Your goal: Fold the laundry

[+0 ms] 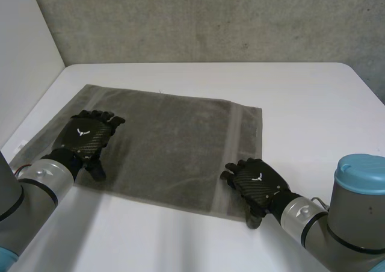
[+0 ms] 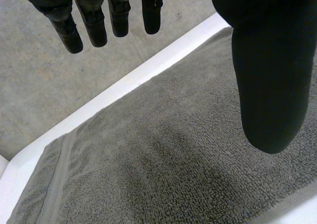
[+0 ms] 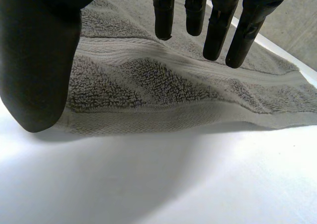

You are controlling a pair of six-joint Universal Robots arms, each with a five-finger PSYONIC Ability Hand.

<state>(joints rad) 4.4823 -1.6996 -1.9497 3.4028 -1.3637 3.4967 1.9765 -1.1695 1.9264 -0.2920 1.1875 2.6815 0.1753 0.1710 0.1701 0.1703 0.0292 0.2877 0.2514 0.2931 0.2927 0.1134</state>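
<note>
A grey-brown towel lies spread flat on the white table. My left hand hovers over the towel's left part near its near-left corner, fingers straight and apart, holding nothing. In the left wrist view its fingers and thumb hang above the towel. My right hand is at the towel's near-right corner, open. In the right wrist view its fingers and thumb are spread above the towel's hemmed edge, which lifts slightly off the table.
A concrete wall stands behind the table. A pale wall runs along the left side. Bare table surface lies to the right of the towel and in front of it.
</note>
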